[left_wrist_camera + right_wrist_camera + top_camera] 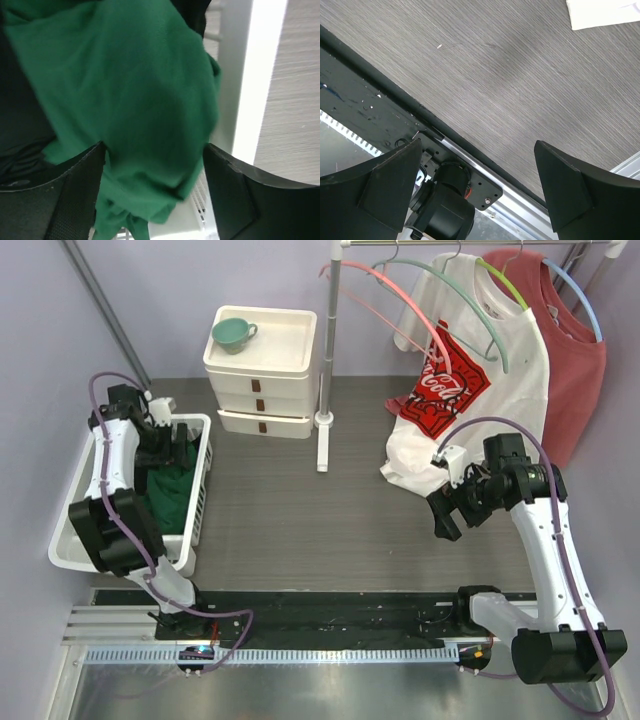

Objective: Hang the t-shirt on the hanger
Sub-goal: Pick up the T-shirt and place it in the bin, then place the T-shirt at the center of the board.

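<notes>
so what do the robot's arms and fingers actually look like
The left arm and right arm have white links with chunky black joints. A thin purple cable loops along each. The fingers are matte black and wedge-shaped.

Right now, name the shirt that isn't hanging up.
The green t-shirt, bunched in the white basket at left; the white printed shirt and red shirt both hang at right.

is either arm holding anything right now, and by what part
Nothing held: left pincer open around a fold of the t-shirt, right pincer open and empty.
</notes>
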Robot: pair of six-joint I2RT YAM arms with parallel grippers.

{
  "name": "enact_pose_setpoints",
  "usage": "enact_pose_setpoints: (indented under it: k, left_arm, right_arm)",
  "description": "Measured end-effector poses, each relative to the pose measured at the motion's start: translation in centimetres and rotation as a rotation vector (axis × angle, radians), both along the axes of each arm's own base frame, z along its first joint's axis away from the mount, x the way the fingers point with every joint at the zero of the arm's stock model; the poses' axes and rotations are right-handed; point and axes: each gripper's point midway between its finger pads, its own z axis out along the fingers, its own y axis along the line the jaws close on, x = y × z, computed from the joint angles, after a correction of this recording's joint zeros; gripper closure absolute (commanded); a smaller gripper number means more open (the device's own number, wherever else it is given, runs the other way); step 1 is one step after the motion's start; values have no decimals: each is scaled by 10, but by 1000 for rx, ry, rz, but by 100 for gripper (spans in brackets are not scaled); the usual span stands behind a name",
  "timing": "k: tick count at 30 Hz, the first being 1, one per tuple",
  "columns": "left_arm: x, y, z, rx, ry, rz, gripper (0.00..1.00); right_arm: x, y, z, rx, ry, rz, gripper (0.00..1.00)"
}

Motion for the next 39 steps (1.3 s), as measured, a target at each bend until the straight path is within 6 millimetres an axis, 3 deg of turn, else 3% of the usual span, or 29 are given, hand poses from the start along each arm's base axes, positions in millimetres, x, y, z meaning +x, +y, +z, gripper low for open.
enact_pose_setpoints:
  k: [2, 5, 6, 10, 12, 14, 18, 23, 26, 28, 30, 33, 36, 39]
  left_arm:
    - [-2, 0, -20, -10, 37, -6, 41]
    - [-5, -2, -37, -22, 68, -5, 81]
    - [-5, -2, -37, -25, 65, -12, 100]
    - [1, -4, -18, -50, 16, -9, 100]
    - [9, -3, 9, -58, -54, 5, 100]
    - [15, 0, 51, -51, -153, 22, 100]
    - [23, -7, 174, -39, -484, 39, 100]
    - [-8, -51, 326, -148, -900, 3, 100]
    - [-24, -81, 385, -275, -1051, -54, 100]
    - [-31, -106, 411, -381, -1109, -117, 100]
    - [-37, -139, 423, -502, -1110, -207, 100]
    - [-45, -190, 415, -658, -1026, -347, 100]
    - [-52, -233, 388, -784, -876, -443, 100]
    - [-57, -268, 344, -880, -709, -498, 100]
  right_arm:
    - [0, 0, 0, 3, -5, 0, 0]
    - [0, 1, 2, 5, -21, -3, 0]
    - [0, 1, 3, 5, -32, -2, 0]
    - [-2, 1, 8, 9, -60, -10, 0]
    - [-3, 2, 13, 17, -80, -19, 0]
    - [-3, 4, 21, 35, -107, -25, 0]
    - [0, 11, 44, 79, -176, -27, 0]
    - [3, 19, 64, 127, -227, -16, 0]
    - [5, 22, 71, 142, -243, -10, 0]
    - [5, 23, 73, 150, -248, -6, 0]
    - [4, 25, 73, 157, -247, -4, 0]
    - [4, 26, 74, 162, -247, 0, 0]
    - [3, 27, 74, 168, -247, 7, 0]
    - [3, 28, 74, 172, -247, 11, 0]
